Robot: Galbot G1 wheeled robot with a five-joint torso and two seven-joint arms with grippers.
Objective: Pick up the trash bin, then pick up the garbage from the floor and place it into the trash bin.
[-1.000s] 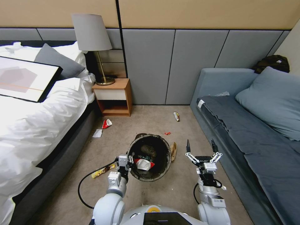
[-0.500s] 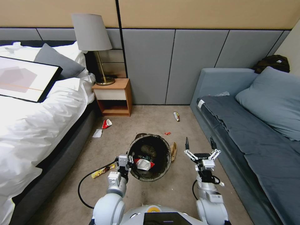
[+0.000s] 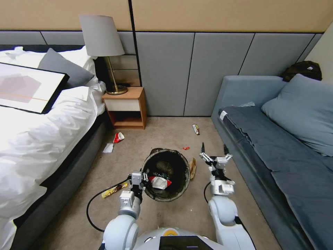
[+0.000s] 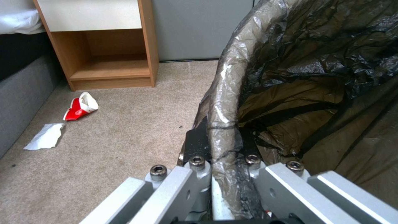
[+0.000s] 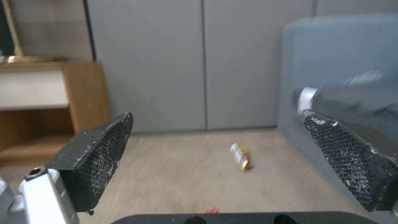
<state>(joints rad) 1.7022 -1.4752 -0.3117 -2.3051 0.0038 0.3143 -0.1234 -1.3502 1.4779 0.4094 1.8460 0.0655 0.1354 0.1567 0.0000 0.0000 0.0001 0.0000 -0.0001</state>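
Trash bin (image 3: 166, 175): a small round bucket lined with a crinkled black plastic bag folded over its rim, positioned on the beige carpet between the bed (image 3: 34, 139) and the grey sofa (image 3: 277, 149). In the head view the opening faces the camera and holds several items, including a red-and-white crumpled piece and a piece with green print.

Left gripper (image 3: 143, 180): clamped on the bag-covered rim at the bin's left side. In the left wrist view the left gripper (image 4: 224, 155) has one finger outside the rim and one inside, with the glossy film pinched between them.

Right gripper (image 3: 213, 151): raised above the carpet between the bin and the sofa, fingers spread apart, holding nothing. In the right wrist view the two black textured pads (image 5: 97, 155) stand wide apart.

Garbage on the floor:
- tan paper bag (image 3: 192, 167), just beside the bin's right side;
- small red scrap (image 3: 186, 148), near the far rim;
- gold-and-red wrapper (image 3: 196, 129), farther off, near the sofa's corner;
- yellow snack wrapper (image 3: 113, 190), left of the left arm;
- red-and-white crushed carton (image 3: 118, 137) and white paper (image 3: 108, 148), near the wooden nightstand (image 3: 125, 107).
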